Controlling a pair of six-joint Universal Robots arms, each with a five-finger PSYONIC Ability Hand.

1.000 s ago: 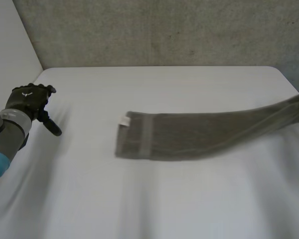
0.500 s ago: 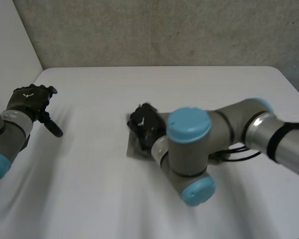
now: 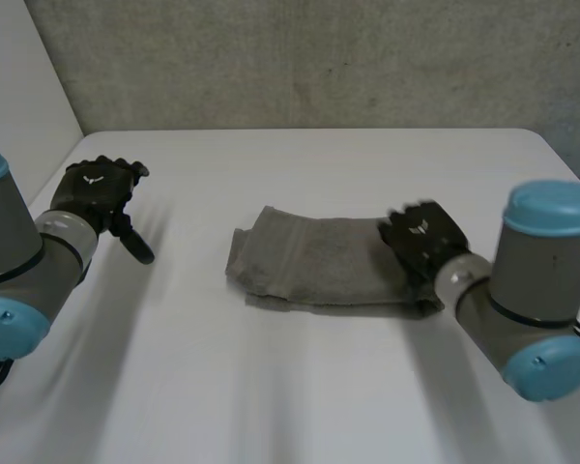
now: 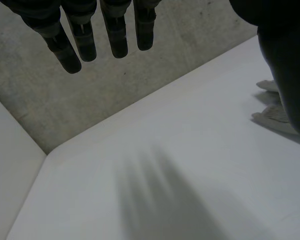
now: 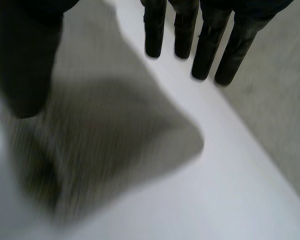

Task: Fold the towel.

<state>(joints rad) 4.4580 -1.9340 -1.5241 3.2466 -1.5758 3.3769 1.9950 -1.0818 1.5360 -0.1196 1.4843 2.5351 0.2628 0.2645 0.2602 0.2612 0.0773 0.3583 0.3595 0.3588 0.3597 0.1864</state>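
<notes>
A grey-brown towel (image 3: 314, 259) lies folded in a short, slightly rumpled stack at the middle of the white table (image 3: 290, 396). My right hand (image 3: 420, 237) rests over the towel's right end. In the right wrist view its fingers (image 5: 202, 42) are straight and apart from the thumb, so it is open, and the towel (image 5: 105, 145) lies flat below the palm. My left hand (image 3: 99, 186) hovers over the table's left side, well away from the towel. Its fingers (image 4: 105, 35) hang straight and open with nothing in them. A small part of the towel (image 4: 274, 114) shows beside its thumb.
A rough grey wall (image 3: 319, 58) runs along the table's far edge. A pale panel (image 3: 19, 87) stands at the far left corner. My right arm's elbow (image 3: 541, 300) sits low over the table's right side.
My right hand swept the towel's stretched right end over to the left, opened and drew back right. The towel now lies doubled and shorter. My left hand has shifted slightly rightwards.
</notes>
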